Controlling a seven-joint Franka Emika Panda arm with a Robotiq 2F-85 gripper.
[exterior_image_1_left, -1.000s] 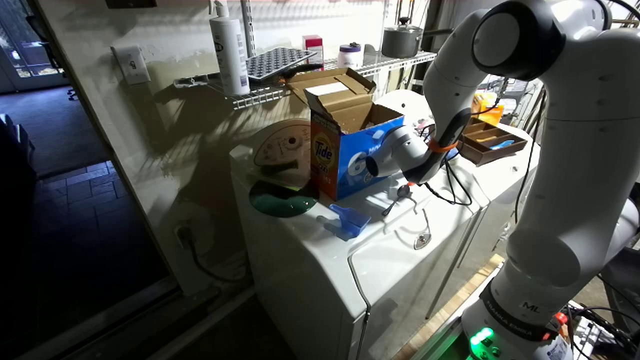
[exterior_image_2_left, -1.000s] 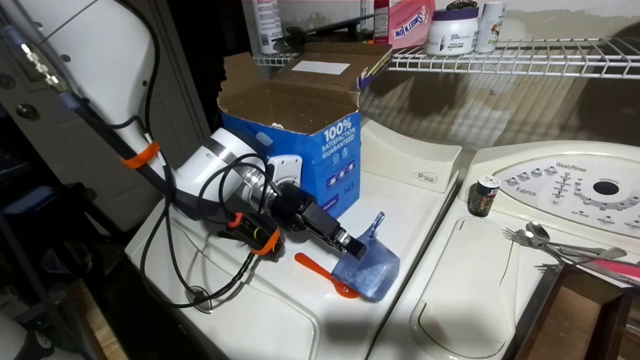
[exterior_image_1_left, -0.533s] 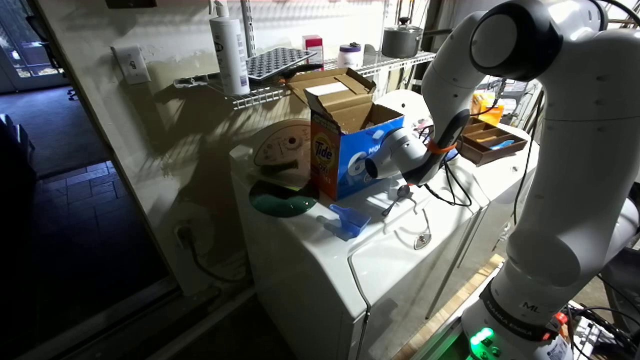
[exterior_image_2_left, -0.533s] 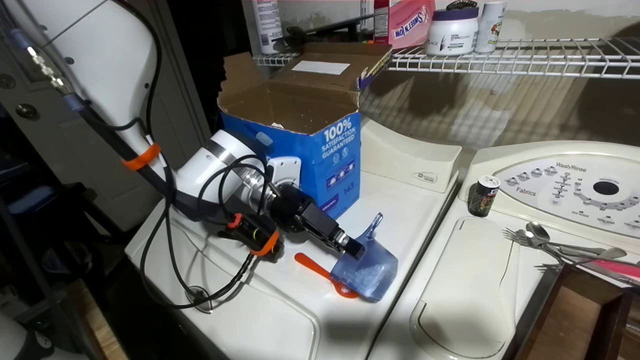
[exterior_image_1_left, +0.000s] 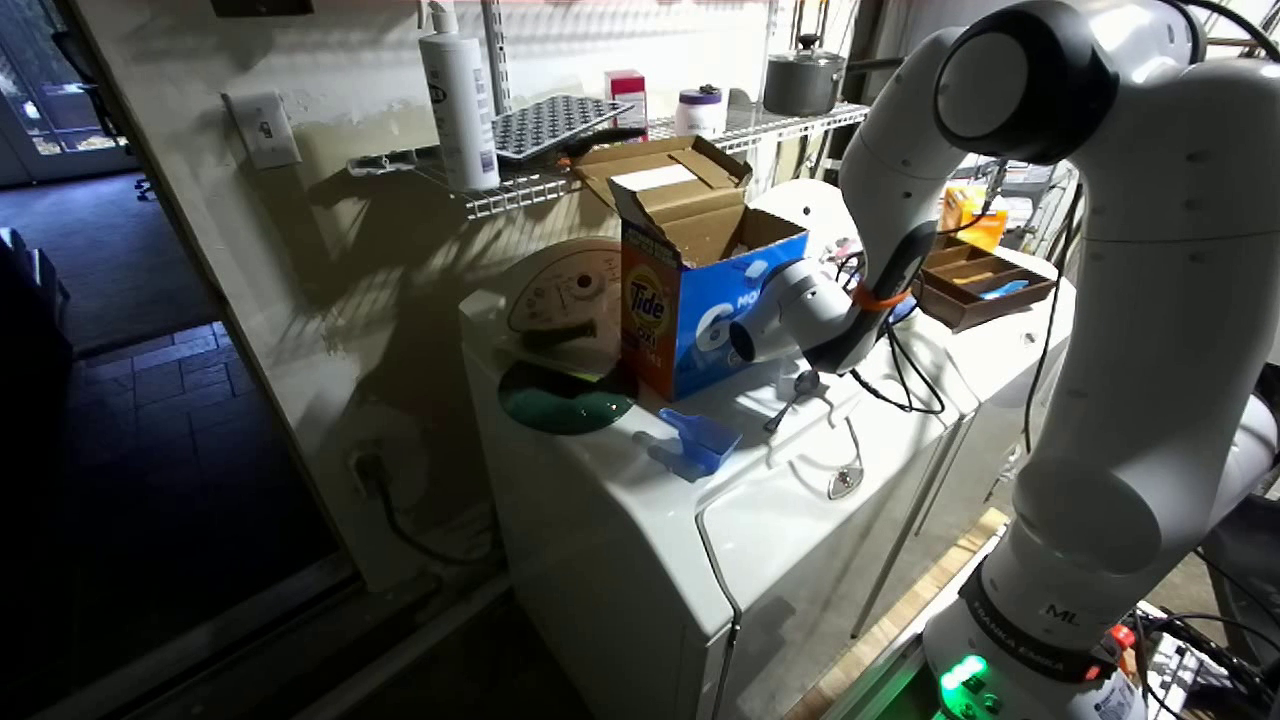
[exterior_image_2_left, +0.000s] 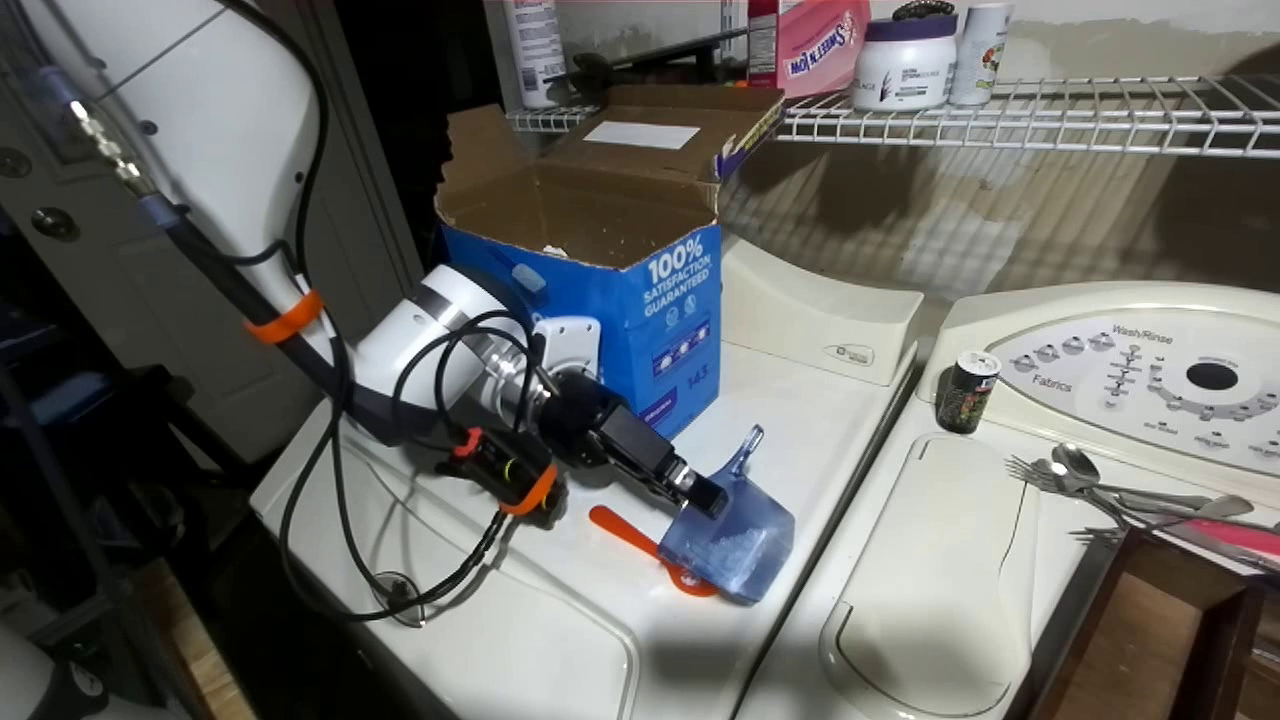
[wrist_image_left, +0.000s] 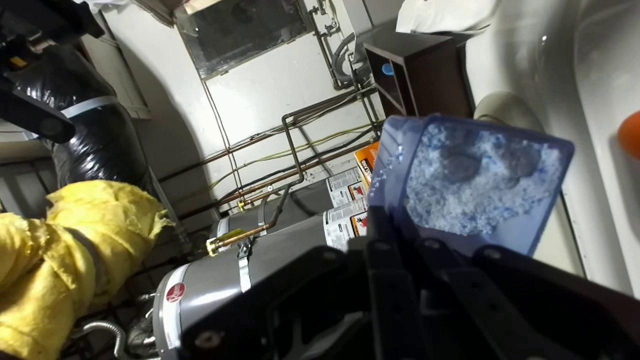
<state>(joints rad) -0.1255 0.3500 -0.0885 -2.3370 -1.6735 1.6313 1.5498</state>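
Gripping a translucent blue scoop (exterior_image_2_left: 735, 555), the robot's black gripper (exterior_image_2_left: 708, 495) points toward 4 o'clock in an exterior view, its two fingers clamped on the scoop's thin wall. From where I stand, the scoop looks lifted above a white appliance (exterior_image_2_left: 530, 650), its stubby handle pointing to 12 o'clock. The wrist view has the scoop at 3 o'clock, partly filled with white, blue-flecked powder (wrist_image_left: 452, 205). At 9 o'clock from the scoop, an orange spoon (exterior_image_2_left: 630, 534) lies on the appliance, its bowl partly hidden. At 11 o'clock stands an open blue cardboard box (exterior_image_2_left: 665, 330), flaps raised. At 2 o'clock, on the neighboring washer (exterior_image_2_left: 930, 560), a small dark can (exterior_image_2_left: 967, 395) stands upright; at 3 o'clock, forks and spoons (exterior_image_2_left: 1105, 492) lie heaped beside a brown tray (exterior_image_2_left: 1150, 620). Farther up, at 1 o'clock, a white jar (exterior_image_2_left: 905, 70) with a purple lid sits on a wire shelf (exterior_image_2_left: 1000, 147). In an exterior view, a second blue scoop (exterior_image_1_left: 708, 445) lies at 6 o'clock from the box, with a dark green round piece (exterior_image_1_left: 567, 400) near it at 10 o'clock and a metal utensil (exterior_image_1_left: 845, 483) between 3 and 4 o'clock.
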